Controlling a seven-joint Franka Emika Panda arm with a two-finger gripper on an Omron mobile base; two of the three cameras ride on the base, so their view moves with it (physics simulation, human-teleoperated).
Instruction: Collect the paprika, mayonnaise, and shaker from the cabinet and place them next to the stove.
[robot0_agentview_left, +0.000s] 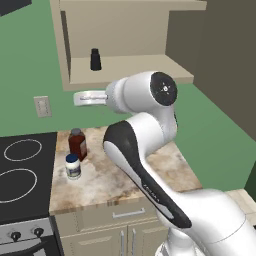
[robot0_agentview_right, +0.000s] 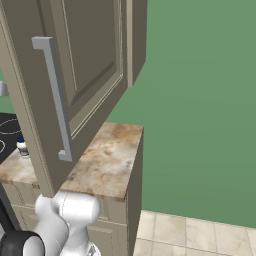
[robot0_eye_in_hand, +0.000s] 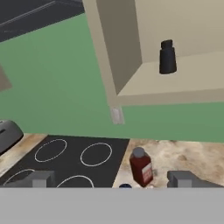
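Shaker alone on cabinet shelf, open front, free room around.

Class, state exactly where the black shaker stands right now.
The shaker stands upright on the cabinet shelf, near its left wall, above the counter.

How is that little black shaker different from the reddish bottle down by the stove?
The shaker is all black and small; the paprika bottle is red-brown with a dark cap and looks bigger. The shaker stands on the floor of the open cabinet up on the wall, while the paprika stands on the counter beside the stove, next to the mayonnaise jar. Both are upright.
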